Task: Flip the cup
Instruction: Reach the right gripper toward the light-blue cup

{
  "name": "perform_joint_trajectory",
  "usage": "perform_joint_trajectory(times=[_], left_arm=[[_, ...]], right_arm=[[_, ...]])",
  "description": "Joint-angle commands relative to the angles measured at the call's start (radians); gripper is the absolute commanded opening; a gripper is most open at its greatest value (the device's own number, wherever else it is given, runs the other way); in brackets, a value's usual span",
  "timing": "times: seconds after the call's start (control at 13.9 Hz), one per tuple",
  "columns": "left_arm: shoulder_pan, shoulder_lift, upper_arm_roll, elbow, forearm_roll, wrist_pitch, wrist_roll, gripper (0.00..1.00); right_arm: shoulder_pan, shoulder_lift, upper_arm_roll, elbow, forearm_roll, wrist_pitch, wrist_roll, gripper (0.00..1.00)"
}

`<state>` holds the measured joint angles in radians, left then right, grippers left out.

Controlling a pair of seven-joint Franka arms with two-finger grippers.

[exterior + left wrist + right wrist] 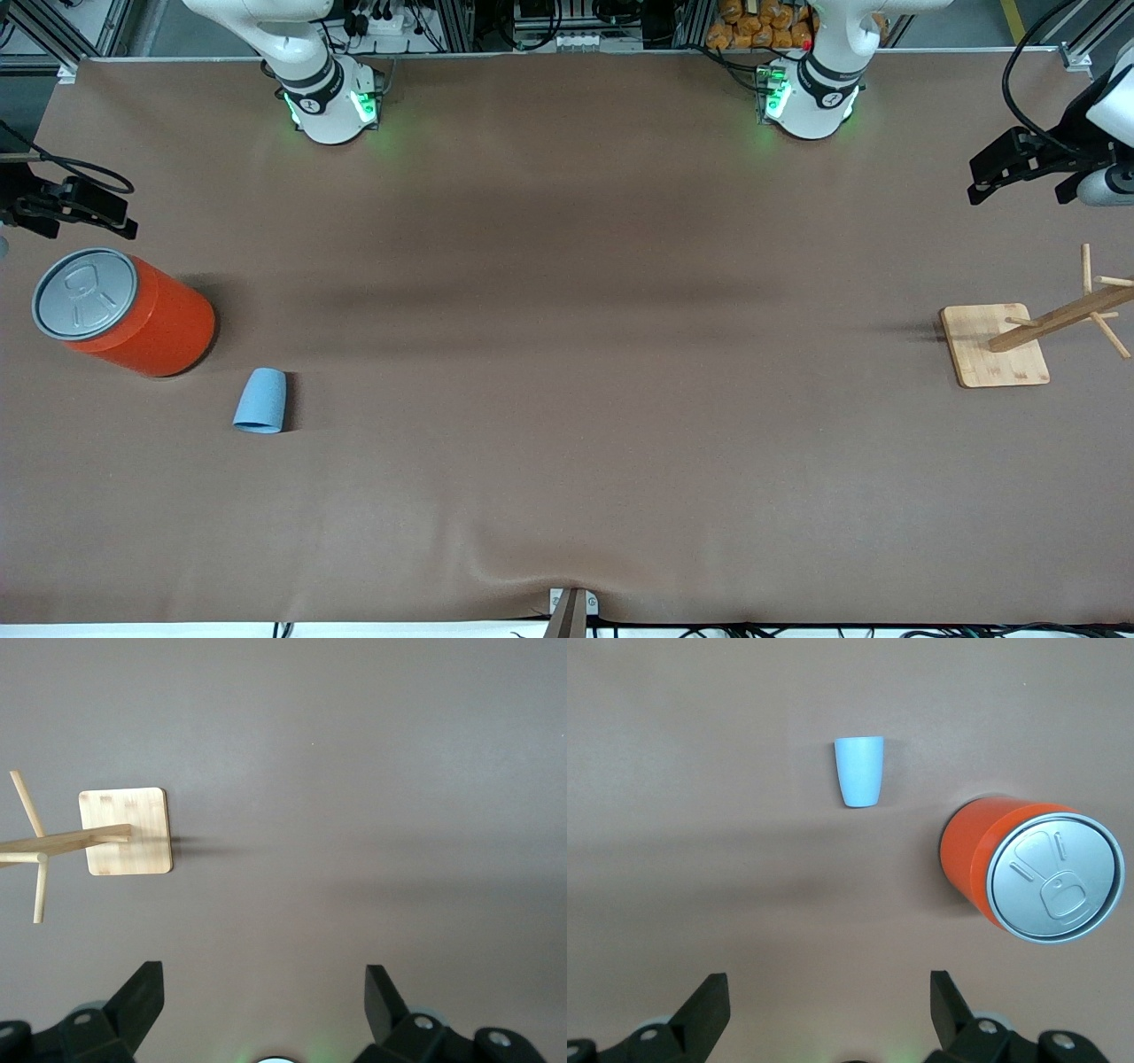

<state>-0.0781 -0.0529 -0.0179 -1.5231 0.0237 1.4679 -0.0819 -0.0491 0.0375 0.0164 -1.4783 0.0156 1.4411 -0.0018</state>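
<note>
Light-blue cup (pixel 260 401), on its side, lies nearer the front camera than the orange can (pixel 133 315). Left gripper (pixel 264 1001) and right gripper (pixel 829 1008) wait raised, fingers apart, empty.

Three cameras: one high overview, one on each wrist.
The front camera looked down from high across the worktop (pixel 567 354) at both arm bases. Each wrist camera looked straight down from well above: the right shared the cup (pixel 859 771) and orange can (pixel 1028 868) with the front view, the left the wooden rack (pixel 124 831).

cup (pixel 260 400) beside can (pixel 124 312), nearer camera | rack (pixel 994 345) at left arm's end
</note>
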Motion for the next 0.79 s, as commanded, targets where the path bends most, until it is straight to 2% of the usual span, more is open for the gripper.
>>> perform_joint_trajectory(times=[0.0, 0.5, 0.72], left_arm=[[0.0, 0.021, -0.002, 0.032, 0.018, -0.026, -0.012, 1.0], [-0.005, 0.022, -0.007, 0.032, 0.008, -0.026, -0.021, 1.0], [-0.009, 0.022, -0.008, 0.031, 0.008, -0.026, -0.048, 1.0]], right_arm=[[0.003, -0.007, 0.005, 0.007, -0.022, -0.001, -0.006, 1.0], [0.0, 0.013, 0.004, -0.011, -0.02, 0.001, -0.006, 1.0], [-0.003, 0.062, 0.002, -0.094, -0.02, 0.129, -0.006, 1.0]])
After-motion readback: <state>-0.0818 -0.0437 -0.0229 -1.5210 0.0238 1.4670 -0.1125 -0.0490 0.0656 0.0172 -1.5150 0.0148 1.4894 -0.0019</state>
